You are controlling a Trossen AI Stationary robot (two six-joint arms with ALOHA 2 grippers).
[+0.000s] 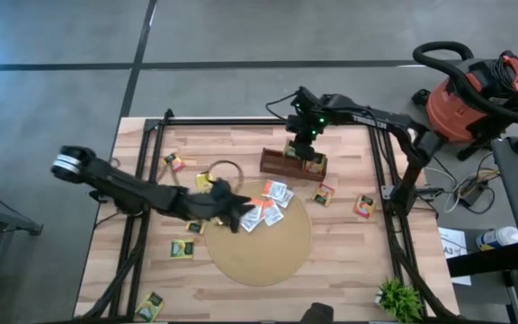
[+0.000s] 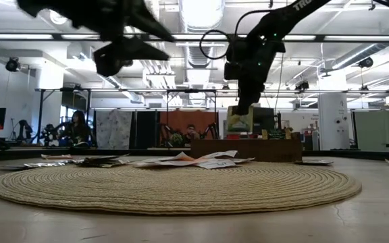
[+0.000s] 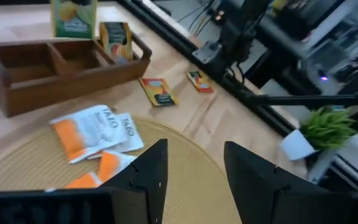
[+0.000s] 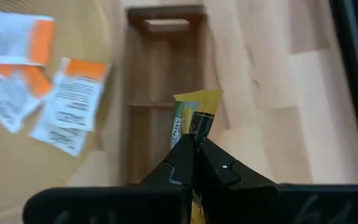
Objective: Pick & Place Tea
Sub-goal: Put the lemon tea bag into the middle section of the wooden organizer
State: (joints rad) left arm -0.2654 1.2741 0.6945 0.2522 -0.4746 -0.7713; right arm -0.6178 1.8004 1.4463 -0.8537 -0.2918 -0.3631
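My right gripper [image 1: 303, 149] is shut on a yellow-and-green tea sachet [image 4: 193, 113] above the long brown wooden box [image 1: 277, 166]. An orange sachet [image 3: 117, 40] stands in the box's end compartment. Several white-and-orange sachets [image 1: 268, 203] lie in a loose heap on the round tan mat [image 1: 259, 254]. My left gripper [image 3: 194, 177] hovers open above the mat's left part, beside that heap, with nothing between its fingers. My right gripper pinches the yellow-and-green sachet between its two shut fingers, which slant down from above. The sachet's free part [image 4: 197, 99] sticks out beyond the fingertips. It hangs below the gripper [image 2: 238, 123], clear of the box underneath.
More sachets lie scattered on the wooden table: at the left [image 1: 176, 162] [image 1: 182, 249], near the front left corner [image 1: 149, 306], and right of the box [image 1: 324, 193] [image 1: 364, 205]. A small plant [image 1: 398, 297] stands at the front right. Black frame rails [image 1: 387, 180] line the sides.
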